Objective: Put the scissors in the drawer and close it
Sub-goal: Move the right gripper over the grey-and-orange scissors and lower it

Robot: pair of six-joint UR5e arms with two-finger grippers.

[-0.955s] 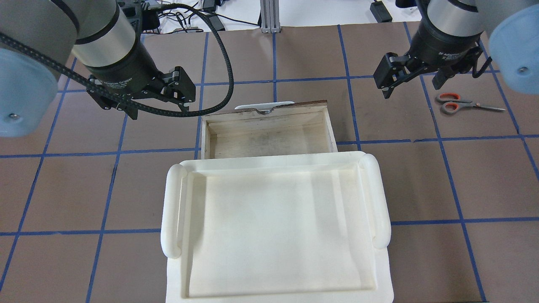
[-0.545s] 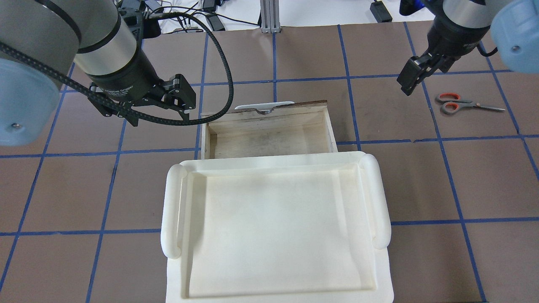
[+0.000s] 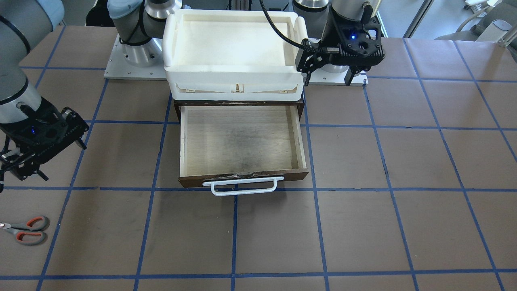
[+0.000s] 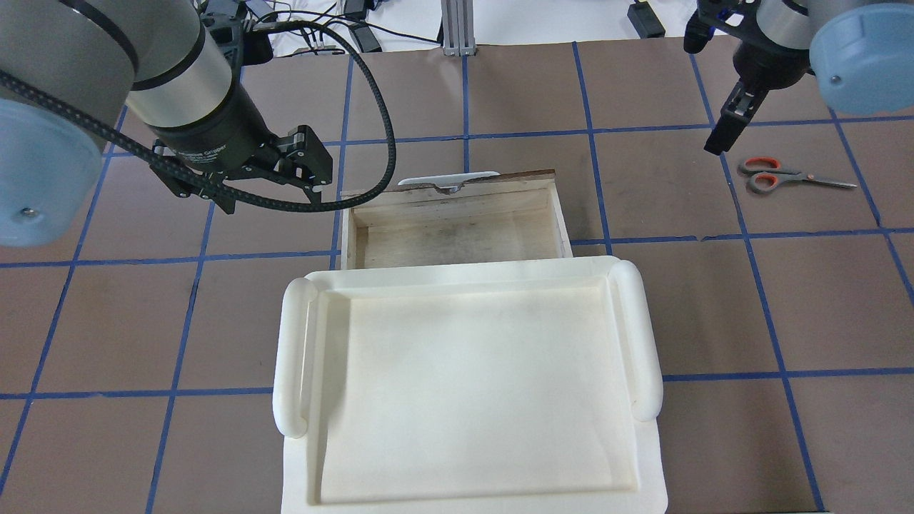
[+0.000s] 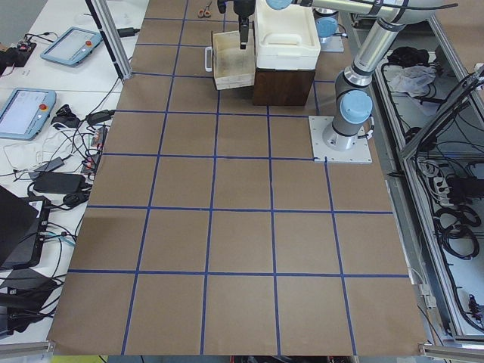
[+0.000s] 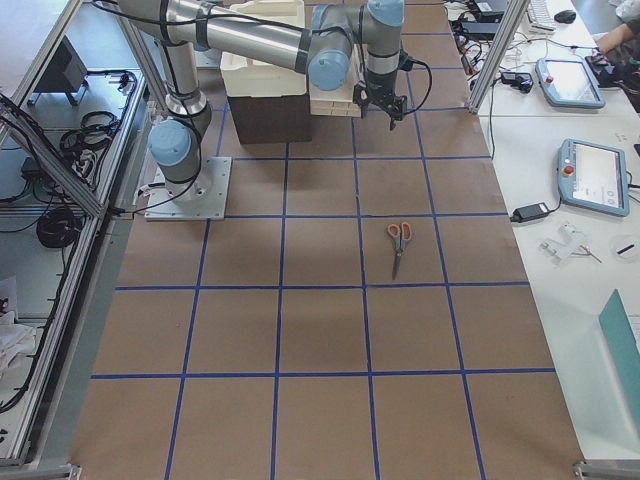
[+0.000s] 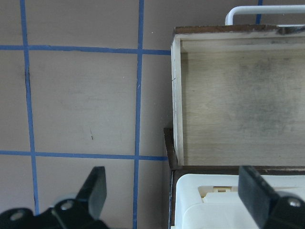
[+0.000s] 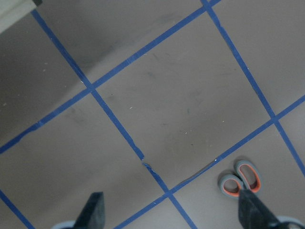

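the scissors (image 4: 778,175) lie flat on the brown counter (image 4: 714,307), well off to the robot's right of the drawer (image 4: 457,241). their blades are shut, the grey and orange loops point toward the drawer and the tips point away from it.

the right gripper (image 8: 172,212) hangs over the counter just beside the scissor loops, on the drawer's side of them, and touches nothing. its fingers stand wide apart with only bare counter between them. in its wrist view the loops sit right by one fingertip at the bottom edge.

the drawer is pulled well out of a dark cabinet (image 3: 176,108), and its pale plywood floor is in plain sight. the white bar handle (image 3: 242,187) on its dark front faces away from the robot. a white tray (image 4: 293,357) sits on top of the cabinet, behind the open drawer.

the left gripper (image 3: 328,77) hovers near the drawer's left side, by the corner where the drawer meets the cabinet. its fingers are also spread wide and grasp nothing. from its wrist view we look straight down on the drawer's left wall, the cabinet edge and the tray's corner.
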